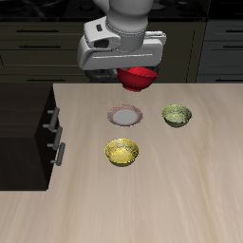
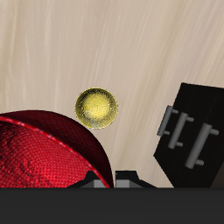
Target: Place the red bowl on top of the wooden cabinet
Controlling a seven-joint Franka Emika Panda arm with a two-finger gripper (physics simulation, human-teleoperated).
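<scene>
Pickup done: your end effector holds red bowl aloft. Remaining: carry sideways to wooden cabinet top, release.

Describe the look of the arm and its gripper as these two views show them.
The arm is a thick, rounded, light grey cylinder with smooth shading. Below it sits a wide, boxy white-grey hand housing with darker grey edges. The gripper fingers are dark; in the wrist view only dark grey angular fingers show against a black band. No cables or markings show.

Plate central on worktop; one bowl at 3 o'clock, another at 6, cabinet at 9.
</scene>
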